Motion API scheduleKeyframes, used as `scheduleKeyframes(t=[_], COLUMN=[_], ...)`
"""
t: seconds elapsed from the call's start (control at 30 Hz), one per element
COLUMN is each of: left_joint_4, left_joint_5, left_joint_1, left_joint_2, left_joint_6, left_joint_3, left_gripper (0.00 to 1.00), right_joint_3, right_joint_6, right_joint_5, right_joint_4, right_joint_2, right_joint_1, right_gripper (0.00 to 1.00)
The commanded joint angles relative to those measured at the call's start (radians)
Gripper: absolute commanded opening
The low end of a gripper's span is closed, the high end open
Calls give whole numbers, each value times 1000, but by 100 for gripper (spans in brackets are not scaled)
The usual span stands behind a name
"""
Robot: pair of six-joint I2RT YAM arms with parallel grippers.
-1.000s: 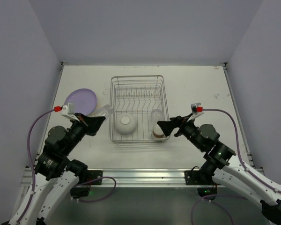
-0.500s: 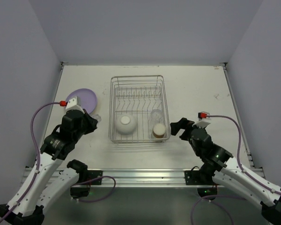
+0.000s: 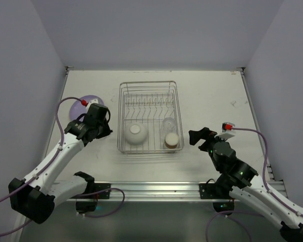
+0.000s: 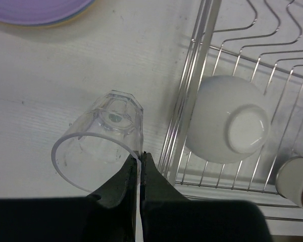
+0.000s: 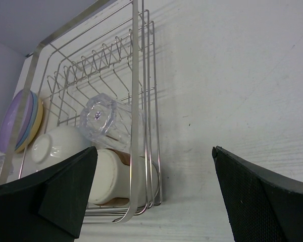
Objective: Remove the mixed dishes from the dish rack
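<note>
By the left edge of the surface [image 3: 212, 96] lies the stack of plates [image 5: 17, 121], purple on top. They are already out and set flat, which leaves the middle ground free. The overhead view shows much of the purple plate, though the left arm covers part of it. The right wrist view shows blue and yellowish rims beneath it.

The left pincer [image 4: 140, 159] is clamped on the rim of a clear glass [image 4: 103, 136], with one finger inside the wall and one outside. The glass hangs tilted with its mouth toward the camera, between the plates and the dish rack [image 3: 147, 82]. A rim pinch suits such a thin wall, and I judge the glass is being carried to a spot beside the plates. From above it is hidden under the wrist. I cannot tell whether its base touches the surface.

The rack stands mid-surface. In its near end sit an upturned white bowl [image 3: 135, 133], a second glass [image 3: 168, 123] and a brown cup [image 3: 171, 140]. All are base-up as dishes drain, so each wants a grip from the side or the rim. The cup's sides barely show from above, and the left wrist view cuts it off.

Just outside the rack's near right corner, the right pincer [image 3: 194, 137] has its fingers spread wide and holds nothing. It faces the cup and glass, probably to take one next.
</note>
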Motion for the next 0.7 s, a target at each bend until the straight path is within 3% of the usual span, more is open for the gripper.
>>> scheduleKeyframes(t=[0.0, 0.23, 0.67], left_joint_4=[-39, 55, 29], left_joint_5=[-27, 28, -140], left_joint_1=[29, 144, 220], left_joint_2=[53, 74, 160], left_joint_6=[-20, -8, -131], left_joint_3=[38, -63, -83], left_gripper=[0, 1, 0], right_joint_3=[13, 9, 1], right_joint_6=[0, 3, 5], right_joint_5=[40, 9, 9], right_joint_4=[1, 9, -5], right_joint_2=[-7, -2, -40], right_joint_1=[1, 1, 1], right_gripper=[99, 99, 99])
